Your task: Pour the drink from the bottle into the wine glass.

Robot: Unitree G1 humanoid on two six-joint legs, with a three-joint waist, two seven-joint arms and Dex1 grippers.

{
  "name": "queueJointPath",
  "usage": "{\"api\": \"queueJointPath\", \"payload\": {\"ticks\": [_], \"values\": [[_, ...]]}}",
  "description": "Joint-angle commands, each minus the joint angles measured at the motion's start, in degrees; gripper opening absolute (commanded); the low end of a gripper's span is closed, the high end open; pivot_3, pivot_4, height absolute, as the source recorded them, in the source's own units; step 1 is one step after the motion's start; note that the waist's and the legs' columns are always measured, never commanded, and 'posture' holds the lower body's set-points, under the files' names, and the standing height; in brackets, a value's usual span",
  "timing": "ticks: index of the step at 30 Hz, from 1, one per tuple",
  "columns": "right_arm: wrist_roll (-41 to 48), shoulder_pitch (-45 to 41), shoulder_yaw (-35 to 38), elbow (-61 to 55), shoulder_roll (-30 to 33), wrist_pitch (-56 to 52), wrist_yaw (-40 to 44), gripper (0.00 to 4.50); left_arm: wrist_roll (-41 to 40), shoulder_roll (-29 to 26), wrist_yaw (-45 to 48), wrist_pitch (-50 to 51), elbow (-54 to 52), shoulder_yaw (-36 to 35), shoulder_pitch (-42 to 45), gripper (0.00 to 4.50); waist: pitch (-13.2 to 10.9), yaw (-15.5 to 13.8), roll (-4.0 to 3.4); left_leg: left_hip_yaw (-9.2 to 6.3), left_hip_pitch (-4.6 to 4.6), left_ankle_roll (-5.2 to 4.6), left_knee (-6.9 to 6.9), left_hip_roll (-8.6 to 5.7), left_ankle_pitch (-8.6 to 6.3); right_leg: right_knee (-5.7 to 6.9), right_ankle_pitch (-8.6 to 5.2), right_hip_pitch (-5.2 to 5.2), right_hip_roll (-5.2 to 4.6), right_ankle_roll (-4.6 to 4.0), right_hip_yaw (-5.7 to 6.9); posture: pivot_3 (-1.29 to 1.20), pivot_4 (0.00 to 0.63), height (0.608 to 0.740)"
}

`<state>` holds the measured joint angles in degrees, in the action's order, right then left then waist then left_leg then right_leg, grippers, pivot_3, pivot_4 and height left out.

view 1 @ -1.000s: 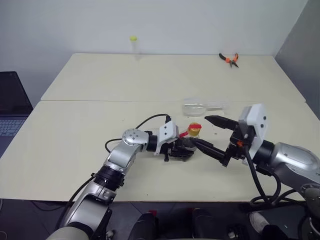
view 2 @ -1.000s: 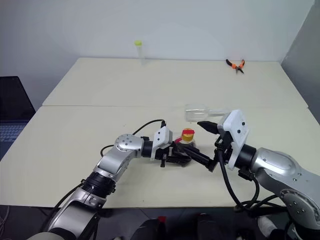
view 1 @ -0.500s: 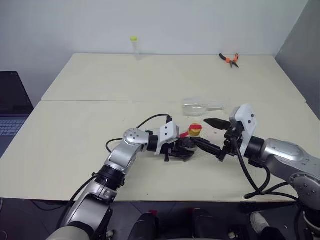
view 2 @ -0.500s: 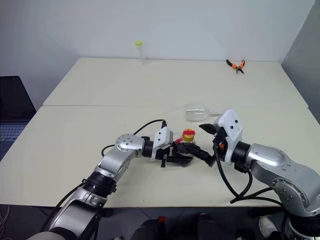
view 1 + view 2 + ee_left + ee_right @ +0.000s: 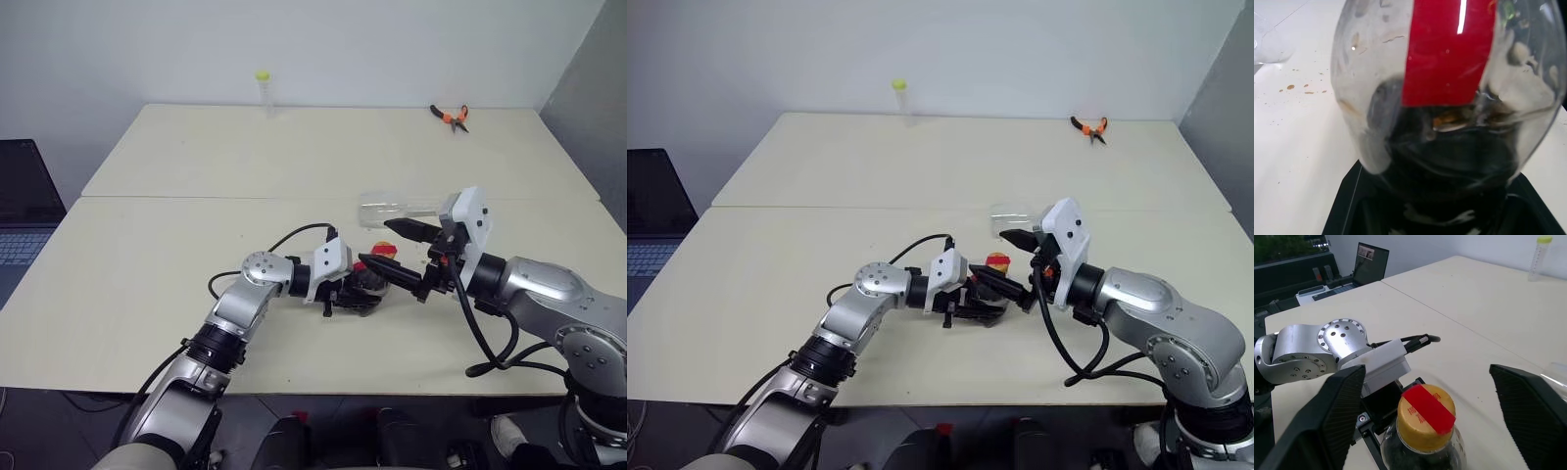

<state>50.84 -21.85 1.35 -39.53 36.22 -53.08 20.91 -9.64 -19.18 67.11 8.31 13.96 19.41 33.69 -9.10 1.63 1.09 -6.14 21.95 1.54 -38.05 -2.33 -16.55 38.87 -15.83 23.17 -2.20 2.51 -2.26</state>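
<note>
We count one bottle (image 5: pixel 1425 428), one glass (image 5: pixel 392 208), one tube (image 5: pixel 262 90), one pliers (image 5: pixel 449 116), one laptop (image 5: pixel 22 206). Bottle sits mid-table, clamped upright by left gripper (image 5: pixel 982 302): clear, bulbous, yellow cap, red strip, dark drink (image 5: pixel 1449 161) low inside. Right gripper (image 5: pixel 394 251) spread apart around the cap. Glass lies on its side at 1 o'clock from the bottle.

No text, brand, number or sign can be read anywhere. The bottle (image 5: pixel 1425 431) carries a plain red strip across its yellow cap and down its side, with small red print on the cap, too small to read. The laptop (image 5: pixel 1370 256) screen at upper left is too small to read.
</note>
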Motion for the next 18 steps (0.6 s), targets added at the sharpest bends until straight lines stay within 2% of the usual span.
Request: {"api": "queueJointPath", "payload": {"ticks": [1, 5, 6, 14, 18], "values": [[0.30, -1.03, 0.34, -0.79, 1.02, -0.44, 1.08, 2.85, 0.08, 0.10, 0.08, -0.71, -1.61, -0.15, 0.23, 1.71, 0.00, 0.00, 0.00, 0.01, -0.01, 0.00, 0.00, 0.00, 0.00, 0.00, 0.00, 0.00, 0.00, 0.00, -0.01, 0.00, 0.150, 0.740], [-1.32, -0.99, -0.94, -0.77, 2.76, -0.70, 2.52, 1.40, 0.04, 0.12, 0.03, -0.74, -1.59, -0.19, 0.27, 1.71, 0.00, 0.00, 0.00, -0.01, 0.00, 0.00, 0.00, 0.00, 0.00, 0.01, 0.00, 0.00, 0.00, 0.00, 0.01, 0.00, 0.150, 0.740], [-1.75, -0.98, -1.17, -0.59, 3.04, -0.71, 2.76, 1.21, 0.02, 0.14, 0.04, -0.75, -1.58, -0.18, 0.28, 1.71, 0.00, 0.00, 0.00, 0.00, -0.01, 0.00, 0.00, 0.00, 0.00, 0.01, 0.00, 0.00, 0.00, 0.00, 0.01, 0.00, 0.150, 0.740], [-4.59, -0.67, -1.53, 0.67, 3.93, 0.45, 4.69, 1.21, 0.11, 0.17, 0.06, -0.64, -1.92, -0.35, 0.19, 1.16, 0.00, 0.00, 0.00, -0.01, -0.01, 0.00, 0.00, 0.00, 0.00, 0.01, 0.00, 0.00, 0.00, 0.00, 0.01, 0.00, 0.150, 0.740], [-6.31, -1.48, -1.92, 3.18, 5.57, 2.86, 8.98, 1.21, -0.30, 0.22, 0.54, -0.32, -2.81, -0.29, -0.03, 0.96, 0.00, 0.00, 0.00, 0.00, -0.01, 0.00, 0.00, 0.00, 0.00, 0.01, 0.00, 0.00, 0.00, 0.00, 0.01, 0.00, 0.150, 0.740]]}}
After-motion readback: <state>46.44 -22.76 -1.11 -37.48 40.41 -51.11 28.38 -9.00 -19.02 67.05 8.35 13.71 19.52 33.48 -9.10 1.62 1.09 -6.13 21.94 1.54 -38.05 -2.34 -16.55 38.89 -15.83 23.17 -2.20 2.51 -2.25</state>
